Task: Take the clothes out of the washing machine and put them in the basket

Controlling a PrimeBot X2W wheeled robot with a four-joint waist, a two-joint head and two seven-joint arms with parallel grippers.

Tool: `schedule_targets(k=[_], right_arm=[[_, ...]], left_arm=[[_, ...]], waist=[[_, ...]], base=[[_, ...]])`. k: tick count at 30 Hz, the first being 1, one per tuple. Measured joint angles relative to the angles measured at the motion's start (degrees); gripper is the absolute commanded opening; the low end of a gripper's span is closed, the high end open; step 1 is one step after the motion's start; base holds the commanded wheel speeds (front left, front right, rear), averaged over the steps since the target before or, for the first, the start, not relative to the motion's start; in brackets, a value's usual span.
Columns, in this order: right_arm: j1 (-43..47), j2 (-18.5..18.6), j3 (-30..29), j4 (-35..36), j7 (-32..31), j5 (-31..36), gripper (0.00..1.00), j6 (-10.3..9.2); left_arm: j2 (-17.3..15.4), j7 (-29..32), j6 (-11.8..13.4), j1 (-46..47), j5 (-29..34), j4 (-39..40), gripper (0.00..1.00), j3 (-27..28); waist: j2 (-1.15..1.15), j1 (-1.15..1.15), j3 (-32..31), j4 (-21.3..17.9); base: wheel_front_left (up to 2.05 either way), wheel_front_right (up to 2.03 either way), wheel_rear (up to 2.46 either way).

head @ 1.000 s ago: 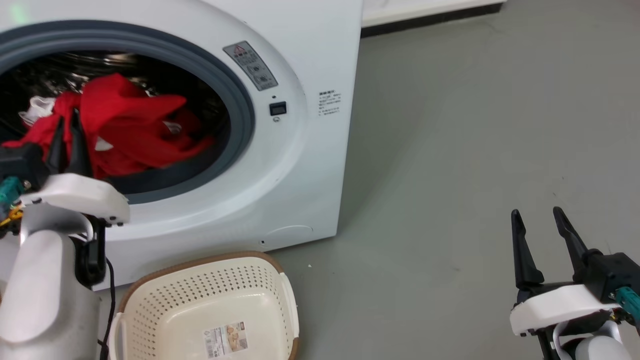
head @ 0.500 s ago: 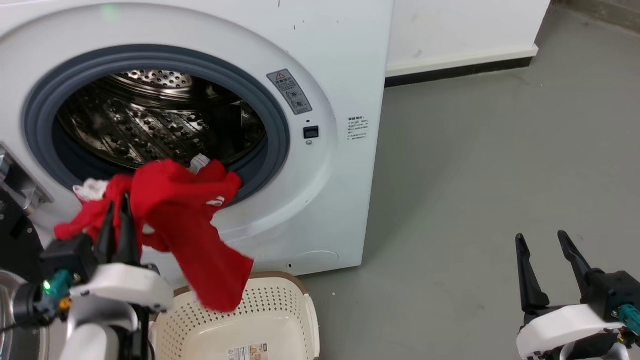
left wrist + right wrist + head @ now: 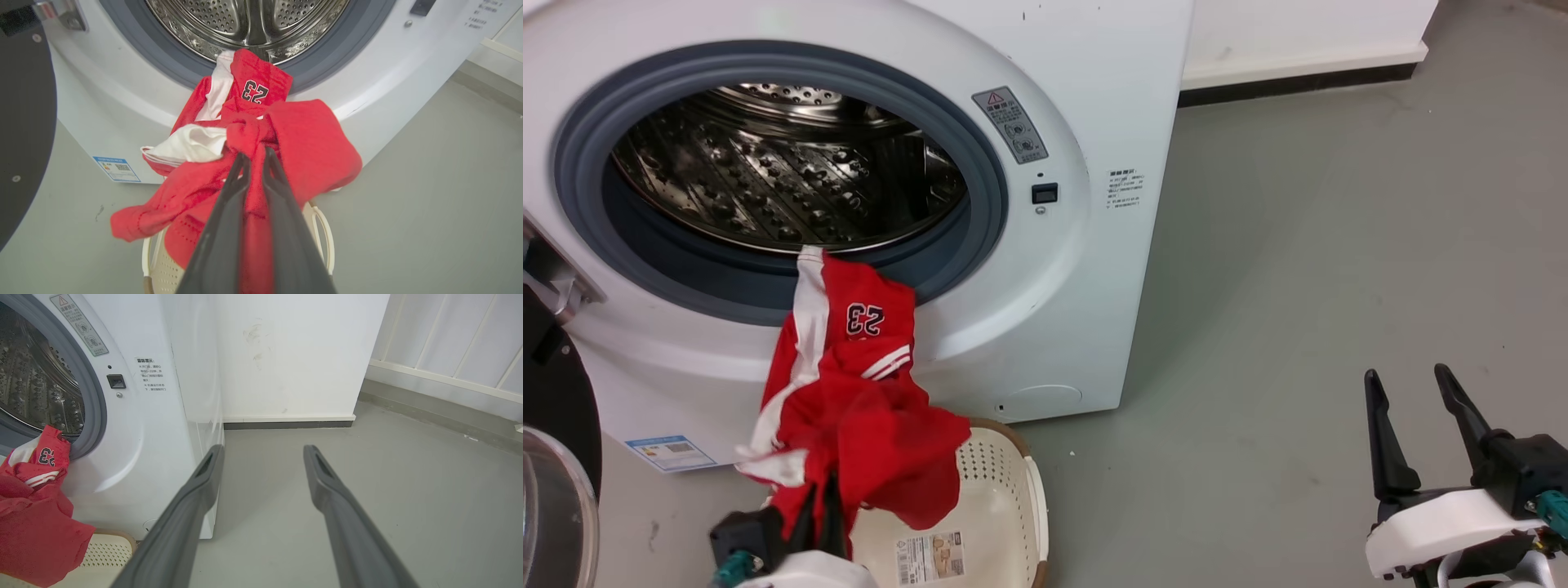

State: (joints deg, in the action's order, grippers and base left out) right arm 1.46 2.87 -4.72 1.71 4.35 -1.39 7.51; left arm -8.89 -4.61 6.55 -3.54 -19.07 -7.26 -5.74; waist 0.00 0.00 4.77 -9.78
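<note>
Here the left gripper holds a bunched fold of the clothes low in front of the washing machine. Its two dark fingers are pressed nearly together with red fabric between them. The red garment has white trim and a "23" patch. It runs from that grip up to the lower lip of the machine's grey porthole, and its top end lies at the edge of the steel drum. The rest hangs down the machine's white front and over the basket, which stands on the floor right before the machine, below the porthole. Whether the fabric touches the basket's bottom I cannot tell. The machine's black-framed door stands open at the porthole's left. The right gripper hangs over bare floor well to the machine's right, jaws spread wide with nothing between them.
</note>
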Motion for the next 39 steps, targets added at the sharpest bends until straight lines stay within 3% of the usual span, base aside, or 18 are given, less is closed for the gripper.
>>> schedule_targets(k=[6,13,27,39], right_arm=[[-1.15,0.01,-0.31,-0.01,0.44,-0.24,1.0,0.0],[-5.13,0.01,0.27,0.32,1.4,-0.71,1.0,0.0],[-13.32,0.01,2.37,-2.5,5.35,-3.7,1.0,0.0],[-18.46,0.02,4.67,-4.41,7.77,-4.9,1.0,0.0]], left_arm=[[2.18,-2.01,-0.93,1.09,-0.89,-8.21,0.0,-1.67],[2.65,-4.48,-1.4,9.04,-0.92,-16.7,0.0,-2.05],[-0.29,-7.17,-2.54,27.99,-0.77,-38.55,0.0,-1.03],[-0.71,-7.47,-2.58,38.8,-1.34,-57.87,0.0,-1.13]], waist=[[0.0,0.0,2.99,-0.35],[0.0,0.01,8.85,-0.86],[0.0,0.01,23.36,-4.51],[0.0,0.01,32.32,-7.87]], base=[[0.0,0.0,0.0],[0.0,0.0,0.0],[0.0,0.0,0.0],[0.0,0.0,0.0]])
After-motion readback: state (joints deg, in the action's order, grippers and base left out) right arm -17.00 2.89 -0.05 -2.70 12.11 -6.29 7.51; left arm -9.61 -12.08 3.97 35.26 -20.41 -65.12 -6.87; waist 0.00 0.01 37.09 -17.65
